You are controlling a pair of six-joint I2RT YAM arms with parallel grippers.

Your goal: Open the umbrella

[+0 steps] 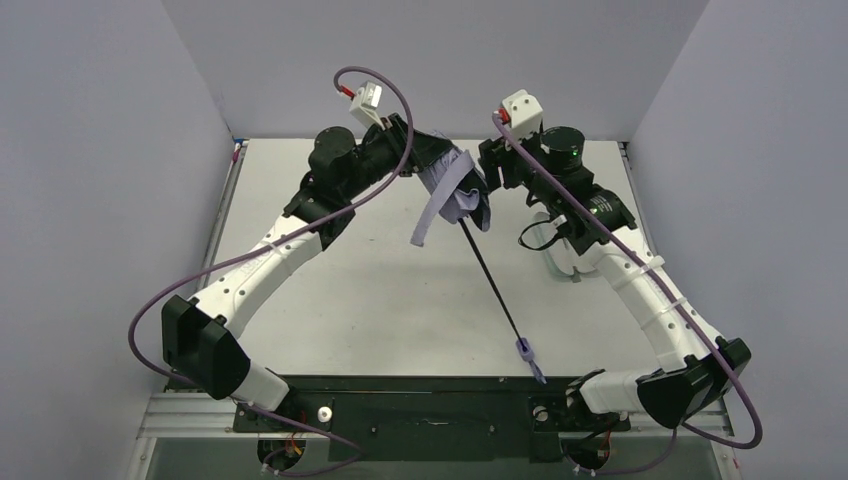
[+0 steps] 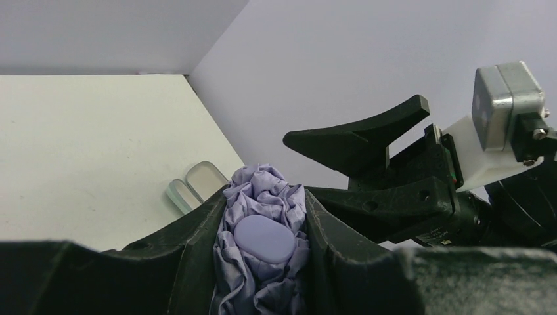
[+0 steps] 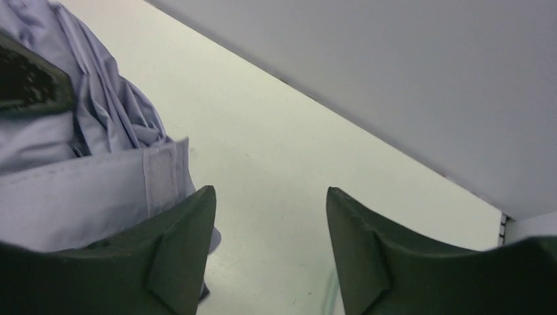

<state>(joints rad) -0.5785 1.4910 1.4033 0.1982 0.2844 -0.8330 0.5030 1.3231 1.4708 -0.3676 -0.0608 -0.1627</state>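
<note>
The left claw (image 2: 267, 195) is clamping tight on the umbrella (image 1: 458, 195), squeezing the bunched lavender cloth right at its top end, with the rounded cap (image 2: 264, 238) sitting between the fingers. The right claw (image 3: 269, 197) is hanging just beside that bundle, fingers spread wide and nothing between them. The cloth and its fastening strap (image 3: 161, 178) are lying just outside one of its fingers. From the held bundle the thin black shaft (image 1: 492, 285) is running out and away from both claws, over the table (image 1: 350, 290). The small handle (image 1: 524, 349) and its wrist loop (image 1: 537, 372) are sitting at the far end, and I can't tell whether they're touching the table. How is this going to handle? The cloth is looking soft, light and slippery, with folds ready to slide under a pinch, so it's offering poor purchase for pulling. The shaft is looking stiff but slender, and I'd judge it likely to flex under a sideways load. The better hold for the free claw, I'm reckoning, is on the shaft close under the bundle or down at the handle, working along the shaft rather than across it.
</note>
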